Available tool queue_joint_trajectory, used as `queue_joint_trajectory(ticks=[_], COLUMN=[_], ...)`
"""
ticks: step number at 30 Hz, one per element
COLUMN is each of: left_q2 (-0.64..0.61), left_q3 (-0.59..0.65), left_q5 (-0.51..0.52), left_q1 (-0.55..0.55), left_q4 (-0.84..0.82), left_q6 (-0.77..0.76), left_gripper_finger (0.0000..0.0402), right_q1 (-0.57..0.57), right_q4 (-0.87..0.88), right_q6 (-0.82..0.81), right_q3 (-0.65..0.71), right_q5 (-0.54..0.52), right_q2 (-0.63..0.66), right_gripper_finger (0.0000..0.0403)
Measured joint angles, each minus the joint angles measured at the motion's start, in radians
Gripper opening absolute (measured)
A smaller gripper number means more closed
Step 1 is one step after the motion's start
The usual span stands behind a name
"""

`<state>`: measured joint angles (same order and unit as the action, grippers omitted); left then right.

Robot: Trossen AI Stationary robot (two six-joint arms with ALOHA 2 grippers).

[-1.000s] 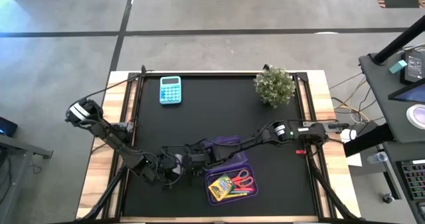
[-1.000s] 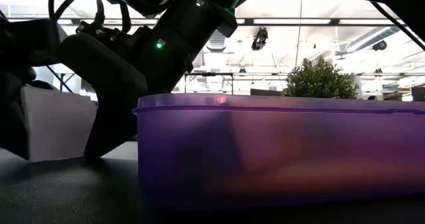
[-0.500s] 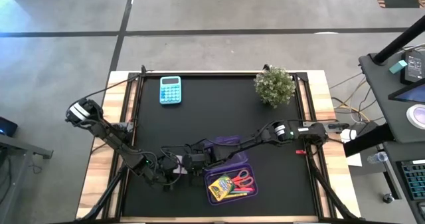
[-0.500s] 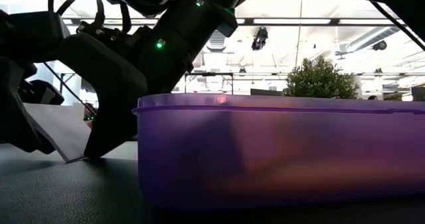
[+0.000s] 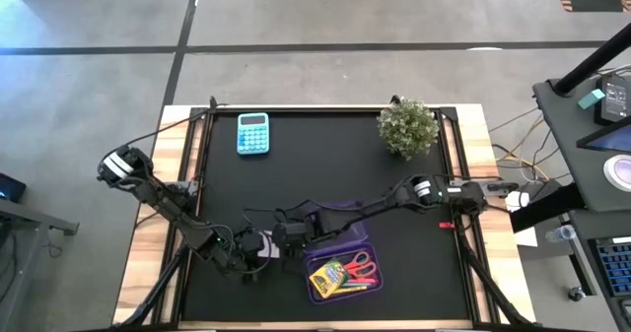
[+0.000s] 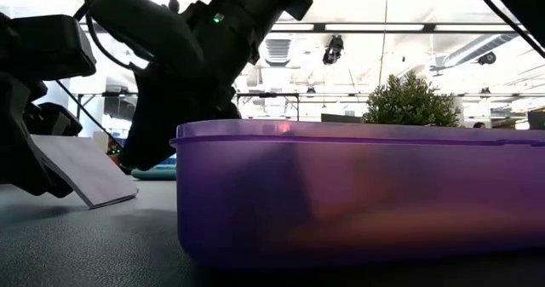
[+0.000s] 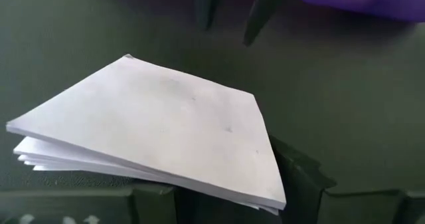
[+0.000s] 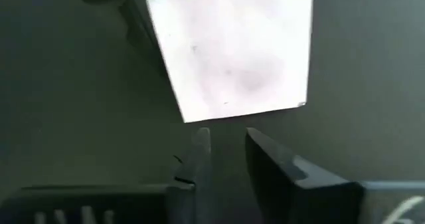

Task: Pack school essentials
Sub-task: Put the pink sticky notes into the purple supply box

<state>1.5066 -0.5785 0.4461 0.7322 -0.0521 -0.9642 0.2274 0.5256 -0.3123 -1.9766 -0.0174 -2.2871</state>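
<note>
table [image 5: 296,174]: black mat, my two arms meet near its front middle
case [image 6: 358,193]: translucent purple, front centre, holds crayon box [image 5: 326,275], scissors [image 5: 361,265] and pens [image 5: 357,287]
plant [image 5: 407,127]: back right corner
calculator [image 5: 252,133]: back left, well apart from the rest
note pad [image 7: 153,127]: white, just left of the case, tilted, one edge on the mat
my left gripper [image 5: 248,253]: open, the pad's raised edge resting on its fingers
my right gripper [image 8: 222,159]: just off the pad's free edge, fingers slightly apart, holding nothing
</note>
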Motion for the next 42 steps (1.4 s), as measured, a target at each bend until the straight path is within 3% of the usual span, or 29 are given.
queue_joint_trajectory(ticks=[5, 9, 18, 27, 31, 37, 42], left_q2=[-0.001, -0.001, -0.002, -0.002, -0.002, -0.002, -0.002], left_q3=[-0.001, 0.0, 0.004, 0.037, 0.078, 0.164, 0.186], left_q5=[-0.001, -0.011, -0.056, -0.049, -0.042, 0.053, 0.084], left_q1=[0.0, 0.0, 0.0, -0.017, -0.026, -0.04, -0.04], left_q4=[0.0, 0.0, 0.048, 0.118, 0.245, 0.403, 0.421], left_q6=[-0.032, -0.108, -0.185, -0.361, -0.405, -0.528, -0.581], left_gripper_finger=[0.0141, 0.0141, 0.0141, 0.0141, 0.0141, 0.0141, 0.0141], right_q1=[-0.014, -0.013, -0.012, -0.012, -0.012, -0.012, -0.012], right_q4=[-0.023, -0.092, -0.146, -0.175, -0.188, -0.211, -0.211], right_q6=[-0.011, -0.022, -0.056, -0.054, -0.053, -0.054, -0.054], right_q3=[0.0, 0.026, 0.077, 0.096, 0.111, 0.126, 0.127], right_q5=[0.0, 0.0, 0.0, -0.001, -0.001, -0.002, -0.002], right_q2=[-0.006, -0.021, -0.025, -0.025, -0.024, -0.023, -0.023], right_gripper_finger=[0.0138, 0.0158, 0.0155, 0.0152, 0.0151, 0.0148, 0.0146])
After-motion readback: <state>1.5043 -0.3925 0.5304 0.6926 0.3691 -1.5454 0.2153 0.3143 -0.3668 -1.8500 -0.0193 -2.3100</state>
